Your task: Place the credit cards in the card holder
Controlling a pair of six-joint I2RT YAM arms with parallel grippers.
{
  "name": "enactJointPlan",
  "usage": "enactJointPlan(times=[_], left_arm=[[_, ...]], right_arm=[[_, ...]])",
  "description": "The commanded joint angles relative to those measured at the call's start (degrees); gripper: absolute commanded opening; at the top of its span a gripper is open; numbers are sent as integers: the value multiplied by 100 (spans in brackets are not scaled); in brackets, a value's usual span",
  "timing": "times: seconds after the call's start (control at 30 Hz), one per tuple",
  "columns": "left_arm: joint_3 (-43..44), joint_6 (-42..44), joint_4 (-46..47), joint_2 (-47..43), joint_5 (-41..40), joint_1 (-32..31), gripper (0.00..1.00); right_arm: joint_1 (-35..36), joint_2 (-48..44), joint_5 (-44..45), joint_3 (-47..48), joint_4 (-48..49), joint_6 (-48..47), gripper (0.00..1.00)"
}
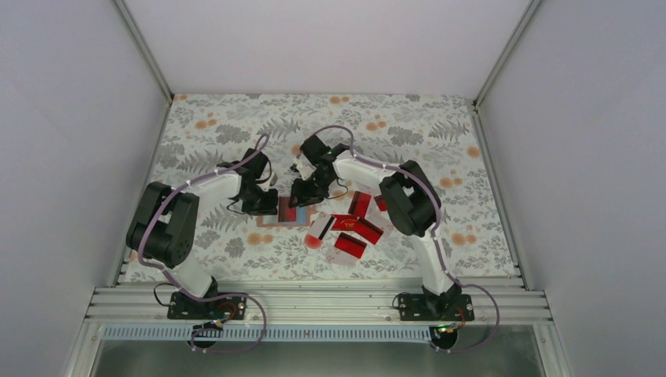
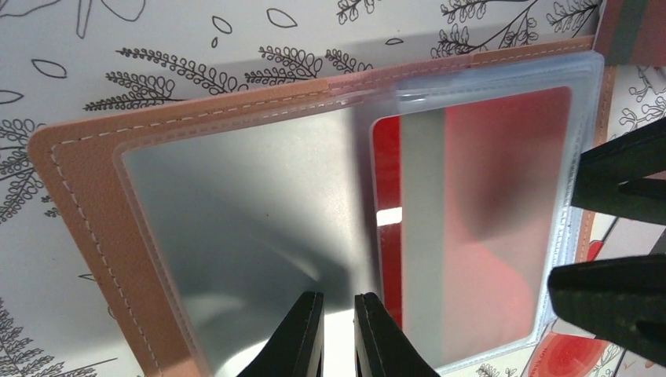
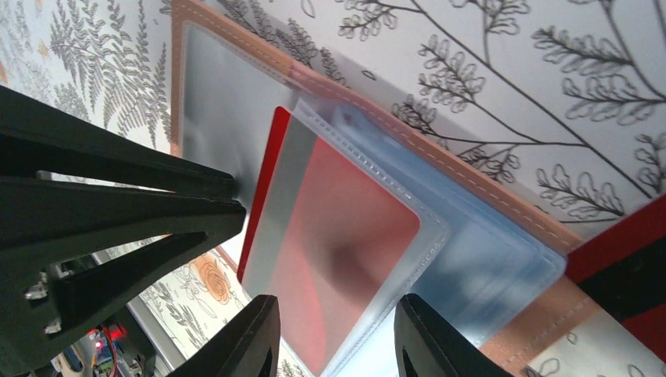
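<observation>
Evidently this is a page-turning step. The card holder (image 2: 86, 204) lies open near the middle of the surface (image 1: 236, 126), and one red card (image 2: 503, 220) appears almost wholly inside its clear pocket. The left gripper (image 2: 338, 330) has its jaws nearly closed, pressing the facing pocket. The right gripper (image 3: 338, 338) has released jaws over the card's end. Pin firmly and turn squarely so the film doesn't buckle. The loose credit cards (image 1: 357, 228) lie just right of the holder.
</observation>
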Motion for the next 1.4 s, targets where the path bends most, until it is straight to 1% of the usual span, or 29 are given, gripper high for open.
enactJointPlan(times=[0.0,0.23,0.63,0.8,1.03,1.37], left_arm=[[12,48,25,-200,62,-35,13],[98,-47,-36,-568,-380,-40,10],[66,-77,-21,-656,-336,-36,9],[111,-111,-84,-729,-440,-38,9],[156,-255,-265,-946,-855,23,9],[-22,-378,-548,-1416,-1190,350,9]], right_arm=[[122,-329,-249,90,180,-139,38],[146,-348,-454,51,281,-201,38],[199,-415,-691,82,390,-311,38],[234,-318,-892,133,413,-394,39],[296,-177,-1096,335,426,-495,39],[427,322,-1510,809,507,-507,41]])
